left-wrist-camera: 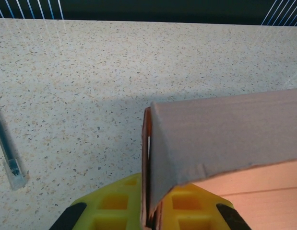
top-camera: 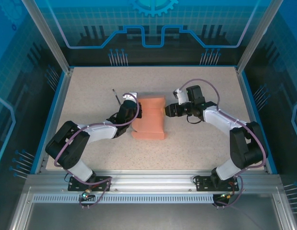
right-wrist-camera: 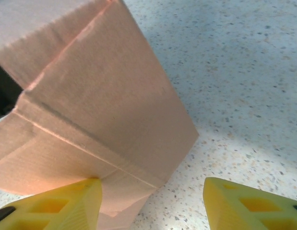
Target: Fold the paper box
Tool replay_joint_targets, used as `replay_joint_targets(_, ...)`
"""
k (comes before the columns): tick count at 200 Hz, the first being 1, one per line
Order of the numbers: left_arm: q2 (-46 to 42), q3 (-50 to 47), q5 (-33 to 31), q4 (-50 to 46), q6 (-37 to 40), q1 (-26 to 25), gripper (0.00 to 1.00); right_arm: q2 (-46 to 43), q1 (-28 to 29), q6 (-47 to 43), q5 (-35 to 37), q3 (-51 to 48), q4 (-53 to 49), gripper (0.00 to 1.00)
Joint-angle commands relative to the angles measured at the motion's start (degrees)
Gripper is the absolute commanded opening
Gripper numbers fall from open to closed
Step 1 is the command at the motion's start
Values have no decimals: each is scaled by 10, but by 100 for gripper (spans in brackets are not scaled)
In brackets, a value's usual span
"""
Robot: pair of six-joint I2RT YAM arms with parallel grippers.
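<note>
The salmon-orange paper box [top-camera: 149, 118] lies partly folded in the middle of the table, one panel raised. My left gripper [top-camera: 137, 111] is at its left edge, shut on a standing cardboard flap [left-wrist-camera: 149, 158] pinched between the yellow fingers [left-wrist-camera: 114, 201]. The raised panel [left-wrist-camera: 225, 139] spreads to the right in the left wrist view. My right gripper [top-camera: 166, 111] is at the box's right edge, open; its yellow fingers [right-wrist-camera: 57, 206] stand wide apart. The left finger touches a lower flap of the box [right-wrist-camera: 90, 110], and bare table lies between the fingers.
A thin dark stick with a clear end [top-camera: 116, 97] [left-wrist-camera: 9, 153] lies on the speckled table [top-camera: 201, 143] just behind and left of my left gripper. Blue walls and metal posts bound the table on all sides.
</note>
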Motion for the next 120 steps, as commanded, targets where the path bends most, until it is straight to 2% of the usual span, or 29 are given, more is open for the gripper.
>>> replay_joint_targets(1,-12,-2,9,-1,-5,-4,4,-23,0,13,38,2,-36,61)
replay_joint_targets(54,-5,8,-2,-12,-4,-5,4,-139,-8,49,44,-115,-64,65)
replay_joint_targets(87,1,13,-2,-12,-5,-5,4,-165,12,117,27,-180,8,66)
replay_joint_targets(120,5,15,1,-12,-5,-4,4,-123,49,175,3,-198,105,66)
